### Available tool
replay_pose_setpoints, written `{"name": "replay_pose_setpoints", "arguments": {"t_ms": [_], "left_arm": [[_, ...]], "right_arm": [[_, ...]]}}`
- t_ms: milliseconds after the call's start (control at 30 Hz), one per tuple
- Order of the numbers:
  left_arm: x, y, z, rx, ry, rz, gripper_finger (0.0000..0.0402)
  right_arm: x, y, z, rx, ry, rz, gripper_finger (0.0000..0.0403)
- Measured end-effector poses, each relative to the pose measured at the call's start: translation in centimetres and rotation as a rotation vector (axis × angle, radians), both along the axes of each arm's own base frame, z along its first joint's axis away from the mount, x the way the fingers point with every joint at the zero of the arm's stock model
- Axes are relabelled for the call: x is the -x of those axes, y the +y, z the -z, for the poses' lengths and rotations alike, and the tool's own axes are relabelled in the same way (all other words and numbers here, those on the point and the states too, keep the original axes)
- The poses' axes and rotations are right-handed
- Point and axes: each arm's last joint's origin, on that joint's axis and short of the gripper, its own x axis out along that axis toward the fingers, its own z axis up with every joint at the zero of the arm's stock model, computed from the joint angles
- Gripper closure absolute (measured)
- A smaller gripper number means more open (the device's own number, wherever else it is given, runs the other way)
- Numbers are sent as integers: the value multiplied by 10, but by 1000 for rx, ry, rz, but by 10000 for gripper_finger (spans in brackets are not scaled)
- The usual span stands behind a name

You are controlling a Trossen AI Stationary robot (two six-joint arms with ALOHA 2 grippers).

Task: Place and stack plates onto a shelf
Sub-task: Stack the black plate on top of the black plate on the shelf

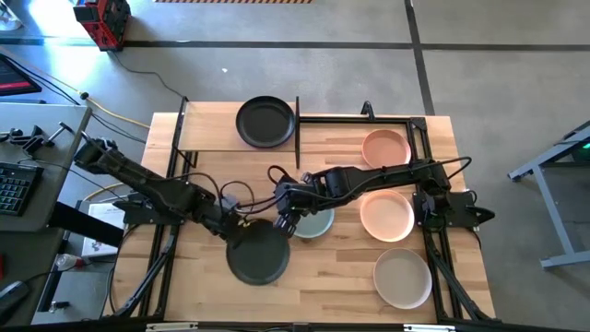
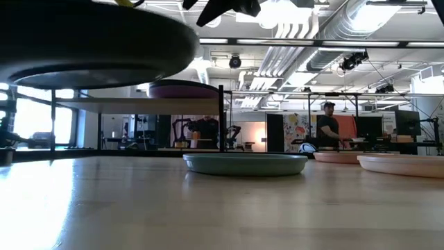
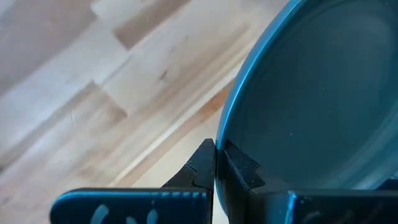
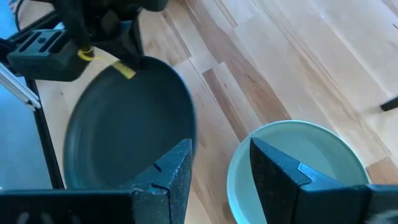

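The left end effector (image 1: pixel 230 227) is clamped on the rim of the dark plate (image 1: pixel 258 253), held clear of the desk (image 1: pixel 332 295). The shelf (image 1: pixel 207 129) lies on the far side, nearer the left arm. The right end effector (image 1: pixel 288 219) hangs open above the green plate (image 1: pixel 316 223).

Pale smooth wooden tabletop (image 1: pixel 323 277), matte dark grey plate (image 1: pixel 257 254), matte sage green plate (image 2: pixel 244 164), light-wood shelf (image 1: pixel 207 132)

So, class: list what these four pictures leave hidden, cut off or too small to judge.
- Sage green plate: high view, mostly covered by the right gripper.
- Dark grey plate: left wrist view, cut off by the edges; left gripper shut on its rim.
- Shelf: low view, its top surface unseen; the lifted plate hides part.
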Motion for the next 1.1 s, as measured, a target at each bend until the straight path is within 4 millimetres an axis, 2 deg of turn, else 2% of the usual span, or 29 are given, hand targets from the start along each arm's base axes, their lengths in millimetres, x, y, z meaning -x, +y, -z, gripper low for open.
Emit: {"name": "replay_pose_setpoints", "arguments": {"t_ms": [367, 667, 900, 1100], "left_arm": [[-13, 20, -14, -106, -79, -23, 401], [-21, 28, -31, -185, -153, 0, 401], [-25, 33, -42, -235, -197, 4, 401], [-27, 37, -44, -246, -204, 5, 401]], "right_arm": [[1, 0, 1, 5, 17, -1, 261], [10, -4, 6, 2, 116, 79, 261], [11, -4, 7, -2, 122, 89, 261], [12, -4, 8, -4, 140, 98, 269]]}}
